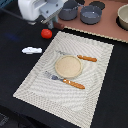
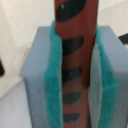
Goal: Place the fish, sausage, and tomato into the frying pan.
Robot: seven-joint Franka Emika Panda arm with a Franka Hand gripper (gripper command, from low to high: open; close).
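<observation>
In the wrist view my gripper (image 2: pixel 75 75) is shut on the sausage (image 2: pixel 75 45), a reddish-brown stick with dark marks, clamped upright between the teal pads (image 2: pixel 52 75). In the exterior view the gripper (image 1: pixel 49 22) hangs at the back left, above the tomato (image 1: pixel 46 33) and to the left of the grey pot (image 1: pixel 69 11). The white fish (image 1: pixel 31 50) lies on the dark table left of the mat. The blue-grey frying pan (image 1: pixel 91 14) stands on the brown board at the back, to the right of the pot. The sausage is hidden in the exterior view.
A woven placemat (image 1: pixel 95 90) holds a beige plate (image 1: pixel 68 66), an orange-handled knife (image 1: pixel 82 58) and a fork (image 1: pixel 67 81). A beige bowl (image 1: pixel 123 17) stands at the back right. A dark round spot is on the board behind the pan.
</observation>
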